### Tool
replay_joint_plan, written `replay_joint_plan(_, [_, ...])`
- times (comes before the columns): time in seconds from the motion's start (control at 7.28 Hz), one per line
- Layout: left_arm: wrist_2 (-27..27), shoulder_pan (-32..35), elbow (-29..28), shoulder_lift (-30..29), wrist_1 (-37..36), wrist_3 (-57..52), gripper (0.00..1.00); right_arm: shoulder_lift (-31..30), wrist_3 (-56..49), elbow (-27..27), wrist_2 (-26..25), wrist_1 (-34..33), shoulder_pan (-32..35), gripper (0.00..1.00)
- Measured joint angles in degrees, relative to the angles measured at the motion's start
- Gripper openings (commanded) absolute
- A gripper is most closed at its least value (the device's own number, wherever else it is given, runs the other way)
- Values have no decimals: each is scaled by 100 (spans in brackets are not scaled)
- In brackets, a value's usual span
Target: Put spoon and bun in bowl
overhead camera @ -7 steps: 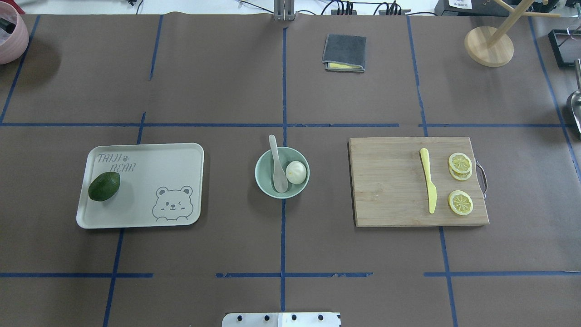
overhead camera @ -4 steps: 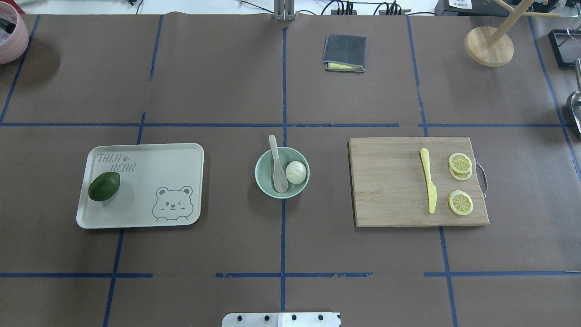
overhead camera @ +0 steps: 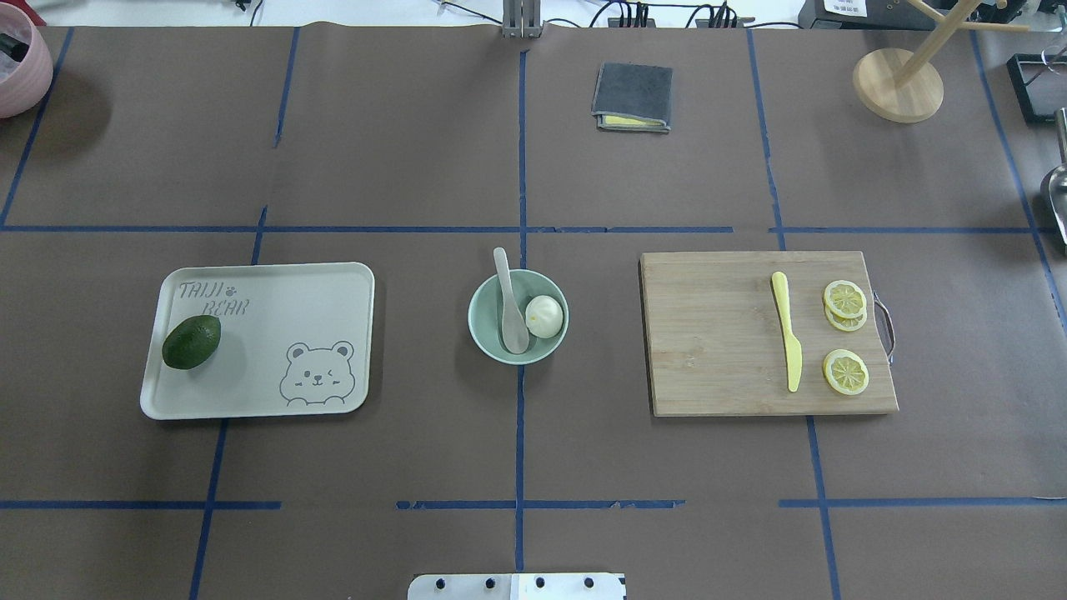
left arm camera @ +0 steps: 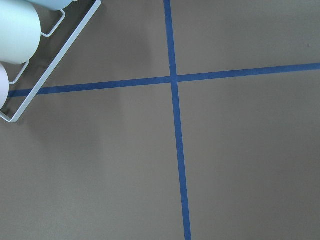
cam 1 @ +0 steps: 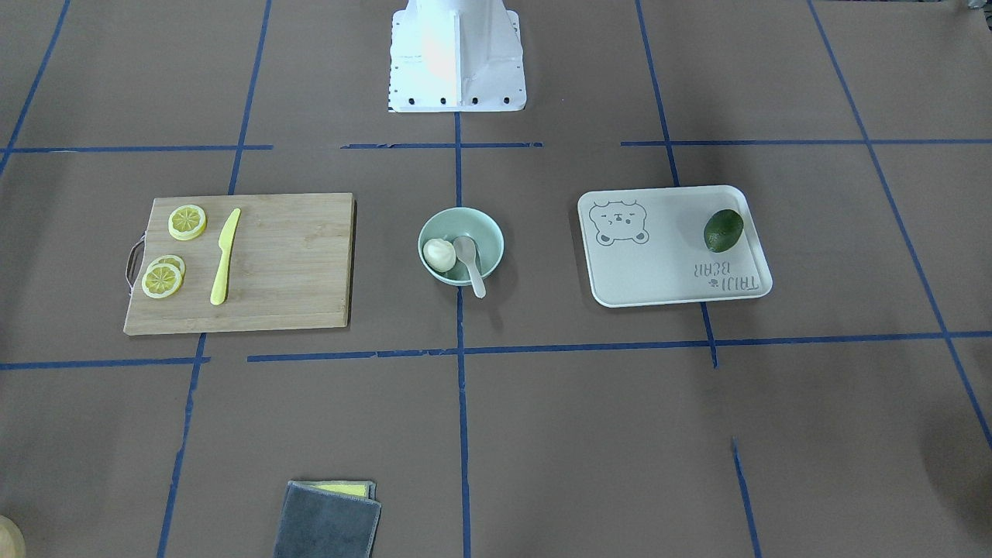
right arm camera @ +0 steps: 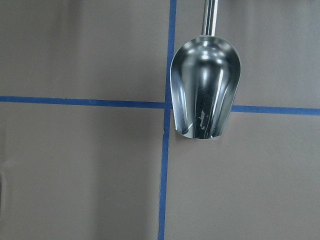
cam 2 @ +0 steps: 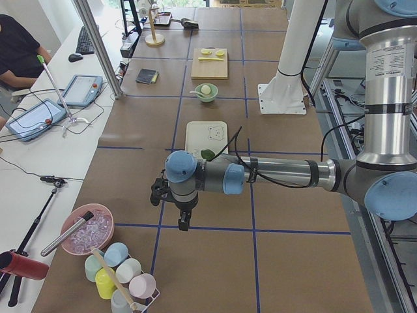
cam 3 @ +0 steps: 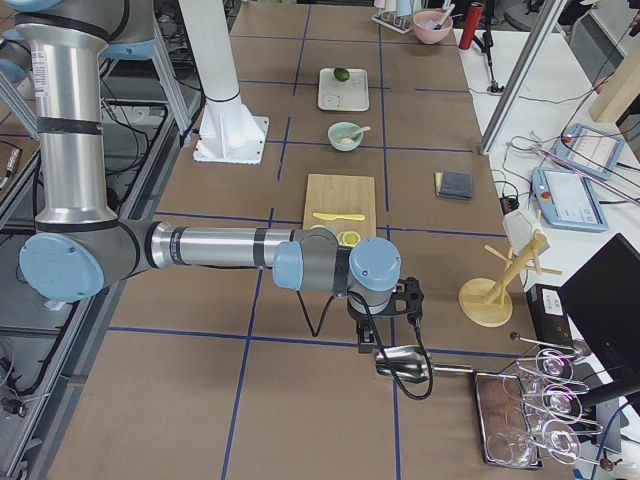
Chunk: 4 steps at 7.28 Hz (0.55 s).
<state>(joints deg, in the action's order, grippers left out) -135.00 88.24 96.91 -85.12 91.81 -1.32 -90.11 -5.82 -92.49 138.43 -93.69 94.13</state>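
Observation:
The mint-green bowl stands at the table's centre. The white bun lies in its right half. The cream spoon rests with its scoop in the bowl and its handle over the far rim. All three also show in the front view: bowl, bun, spoon. My left gripper hangs far off at the table's left end and my right gripper at the right end. Both show only in the side views, so I cannot tell whether they are open or shut.
An off-white bear tray holds an avocado. A cutting board carries a yellow knife and lemon slices. A grey cloth and a wooden stand sit at the back. A metal scoop lies under the right wrist.

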Motion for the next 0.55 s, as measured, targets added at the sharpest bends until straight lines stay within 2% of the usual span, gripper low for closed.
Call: replay_joint_plan(0.55, [0, 0, -13, 4, 15, 0, 100, 36, 2, 3, 0, 0, 0, 100])
